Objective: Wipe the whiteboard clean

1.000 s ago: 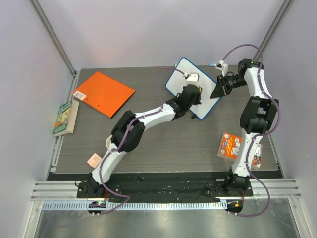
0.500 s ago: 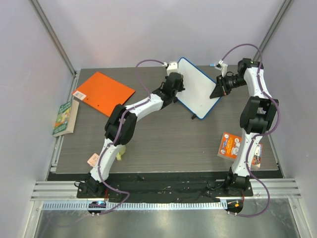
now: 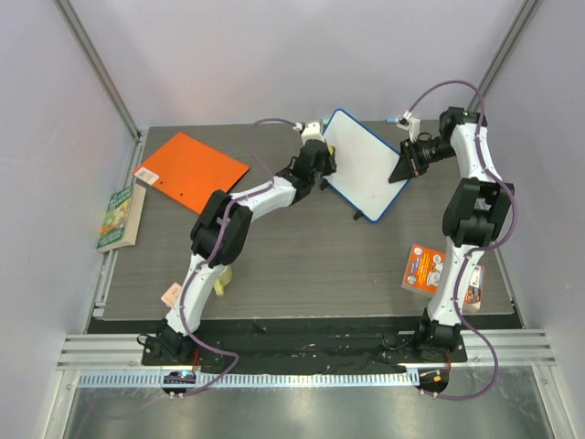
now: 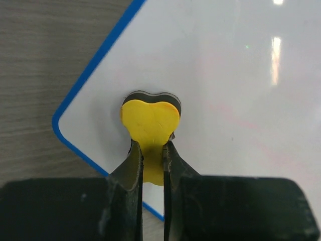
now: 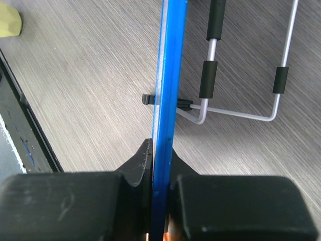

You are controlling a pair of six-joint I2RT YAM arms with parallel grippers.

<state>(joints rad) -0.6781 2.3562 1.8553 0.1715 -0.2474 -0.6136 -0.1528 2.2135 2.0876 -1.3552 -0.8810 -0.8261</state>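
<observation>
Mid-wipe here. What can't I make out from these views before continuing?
- Left wrist: felt face of the eraser, turned toward the whiteboard; pink streaks too faint to judge.
- Right wrist: board face, seen edge-on in the right claw.
- Top: left claw, jaws hidden under its wrist.

White arms point(image 3: 272, 194), black joints point(image 3: 222, 235), purple cables point(image 3: 448, 86).

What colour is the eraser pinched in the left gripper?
Yellow, with a dark pad beneath; the eraser shows best in the left wrist view.
</observation>
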